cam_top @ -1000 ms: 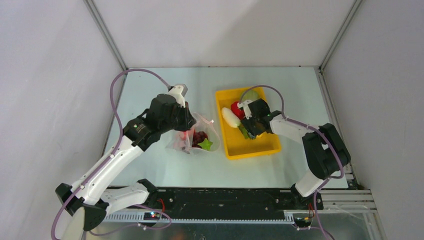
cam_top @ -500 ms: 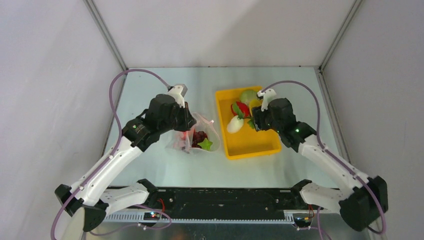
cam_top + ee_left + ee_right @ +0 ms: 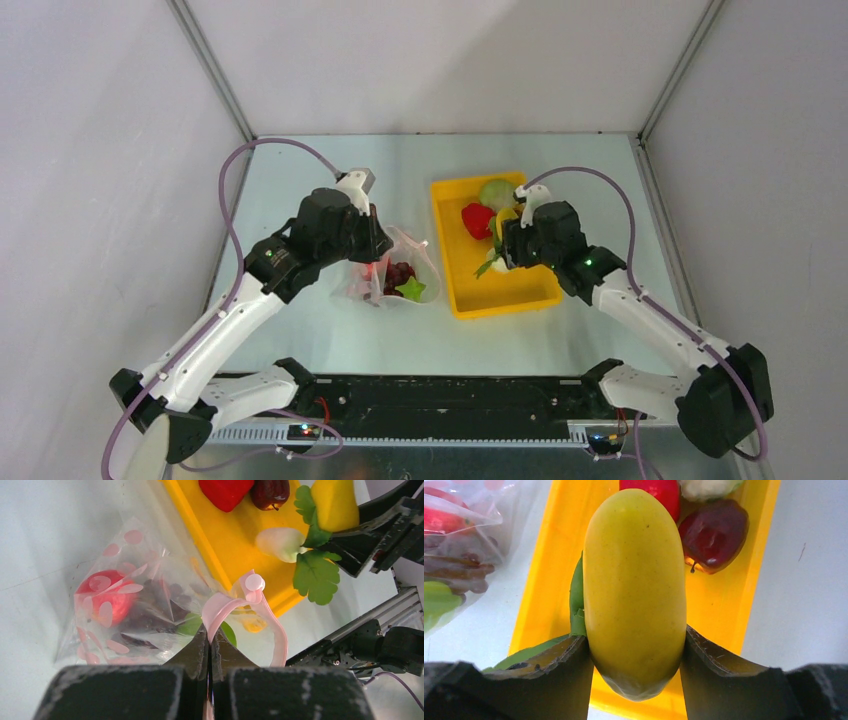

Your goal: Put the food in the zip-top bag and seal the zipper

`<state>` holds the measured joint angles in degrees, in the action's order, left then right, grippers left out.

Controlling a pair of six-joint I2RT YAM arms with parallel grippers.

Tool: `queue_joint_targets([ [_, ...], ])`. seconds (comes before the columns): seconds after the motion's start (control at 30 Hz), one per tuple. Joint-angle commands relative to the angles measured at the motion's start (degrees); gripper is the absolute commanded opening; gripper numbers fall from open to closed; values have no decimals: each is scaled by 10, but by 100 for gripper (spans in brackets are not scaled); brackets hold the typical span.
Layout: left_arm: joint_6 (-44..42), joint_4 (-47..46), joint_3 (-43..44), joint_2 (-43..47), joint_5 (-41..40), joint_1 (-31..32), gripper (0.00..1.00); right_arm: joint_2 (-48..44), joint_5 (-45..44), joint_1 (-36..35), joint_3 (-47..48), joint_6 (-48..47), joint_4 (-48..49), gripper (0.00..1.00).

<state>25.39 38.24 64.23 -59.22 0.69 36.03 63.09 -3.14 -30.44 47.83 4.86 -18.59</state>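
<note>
Zipper strip (image 3: 220, 611) betw. L fingers (image 3: 191, 656); yellow fruit (image 3: 634, 590) betw. R fingers (image 3: 716, 667).

My left arm (image 3: 230, 320) rises from its base at the near left corner and reaches forward and to the right, with the wrist bent downward at the far end. My left gripper (image 3: 209, 642) points down, and its two dark fingers (image 3: 192, 655) are pressed flat together, pinching the pink zipper (image 3: 220, 610) strip between their tips.

My right arm (image 3: 650, 315) swings out to the near right, folds at the elbow there, and sends its forearm forward and to the left. My right gripper (image 3: 635, 640) is angled downward. Its jaws stand partly apart, clamped on both sides of a yellow toy fruit (image 3: 634, 570) that fills the gap between them.
</note>
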Motion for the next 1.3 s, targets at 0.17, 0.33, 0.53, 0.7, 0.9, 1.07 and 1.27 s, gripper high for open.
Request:
queue_joint_targets([
  [0.17, -8, -20, 0, 3, 8, -4, 2, 108, -20, -4, 5, 45, 60, 45],
  [0.33, -9, -19, 1, 2, 6, -4, 2, 186, -39, -5, 49, 57, 60, 53],
  [0.53, -11, -18, 1, 3, 1, -3, 2, 199, -37, -23, 73, 49, 21, 74],
  [0.7, -13, -16, 2, 3, 3, -4, 2, 177, -13, -27, 73, 39, 6, 82],
  [0.9, -14, -15, 2, 4, 1, -5, 2, 183, -77, -21, 73, 76, 1, 83],
  [1.07, -13, -17, 1, 4, 1, -4, 2, 203, -104, -16, 74, 185, -34, 83],
  [1.27, -12, -17, 1, 0, 6, -5, 2, 206, -186, -48, 74, 343, -127, 83],
])
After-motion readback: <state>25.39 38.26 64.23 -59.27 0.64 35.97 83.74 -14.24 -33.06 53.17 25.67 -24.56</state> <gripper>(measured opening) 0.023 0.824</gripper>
